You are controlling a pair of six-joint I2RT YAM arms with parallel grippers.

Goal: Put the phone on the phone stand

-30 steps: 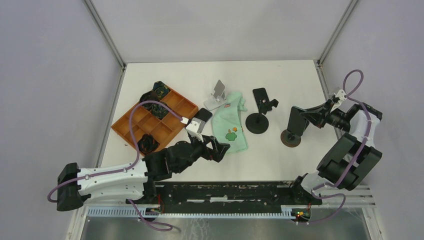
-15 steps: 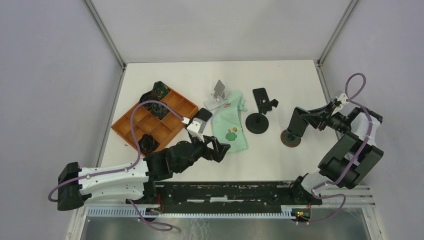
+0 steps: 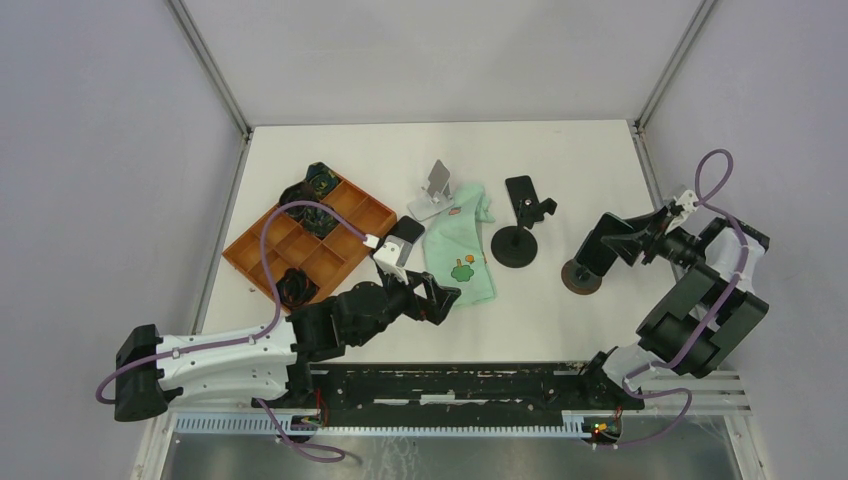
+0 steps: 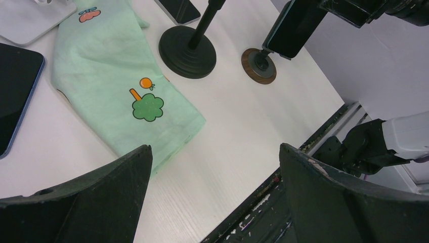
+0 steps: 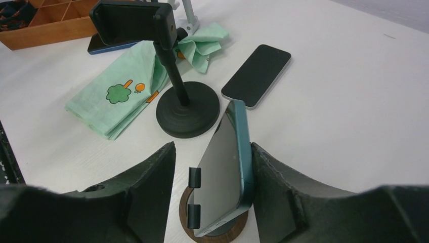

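Observation:
A teal-edged phone leans upright on a small phone stand with a round wooden base, held at its lower edge by two black clips. My right gripper is open around it: the left finger stands clear of the screen, and the right finger is close against the phone's back edge. From above, this phone and stand sit at the right of the table, with the right gripper around the phone. My left gripper hangs open and empty over the near table, beside the green cloth.
A black stand with a round base stands left of the wooden one. A second phone lies flat behind it. Farther left are a white stand, a dark phone and a wooden compartment tray.
My right gripper has opened its jaws from around the phone and drawn back a little to the right. The phone stays on the stand. The left arm has not moved.

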